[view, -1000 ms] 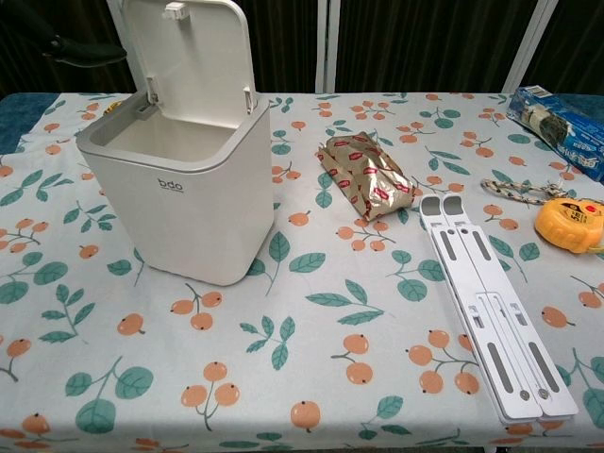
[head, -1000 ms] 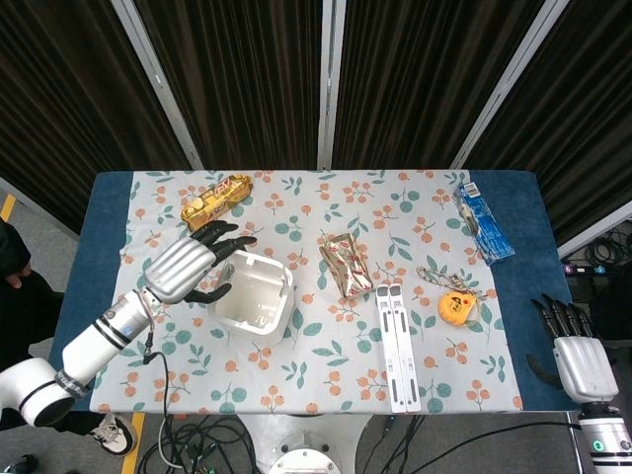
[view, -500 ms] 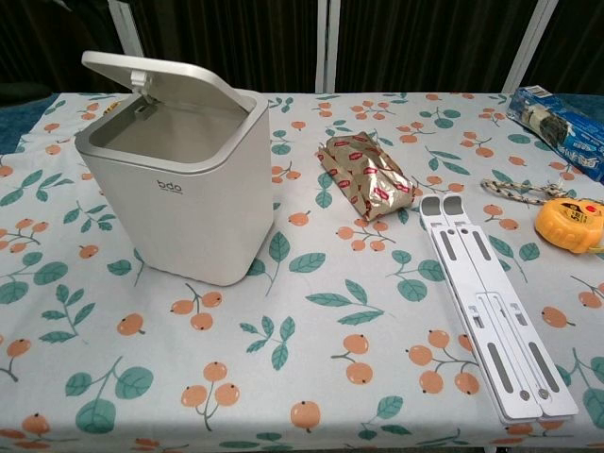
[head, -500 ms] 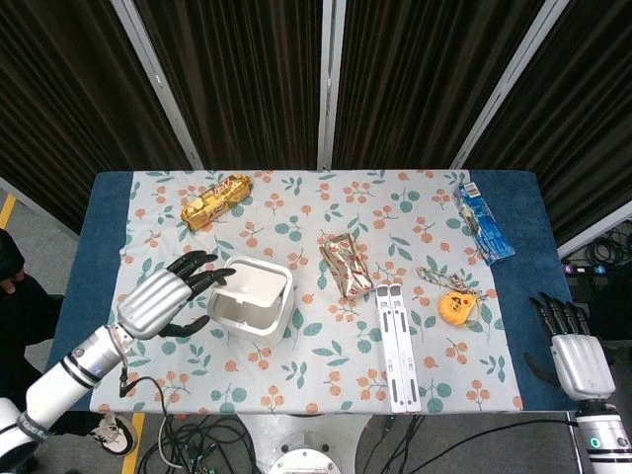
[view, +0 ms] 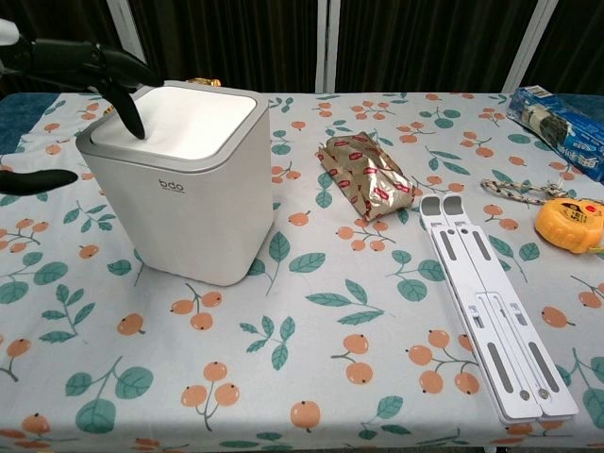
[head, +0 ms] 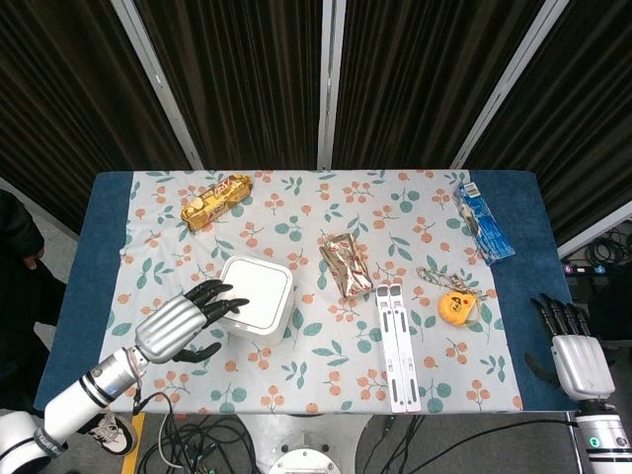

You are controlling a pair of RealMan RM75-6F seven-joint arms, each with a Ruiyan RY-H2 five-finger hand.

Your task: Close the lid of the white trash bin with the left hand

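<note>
Head view looks straight down from high; chest view faces forward, low and near; both show the table point(head: 99, 267).

Left robot hand point(view: 66, 71) mostly off-frame

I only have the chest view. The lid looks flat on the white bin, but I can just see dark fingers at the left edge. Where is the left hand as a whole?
Observer: The left hand sits at the bin's near-left side, its fingers reaching onto the lid.
Operator: And the right hand? I see none of it.
Observer: The right hand is off the table's right edge, holding nothing, fingers apart.
Operator: Anything behind the bin?
Observer: A gold snack pack lies near the far left of the table.
</note>
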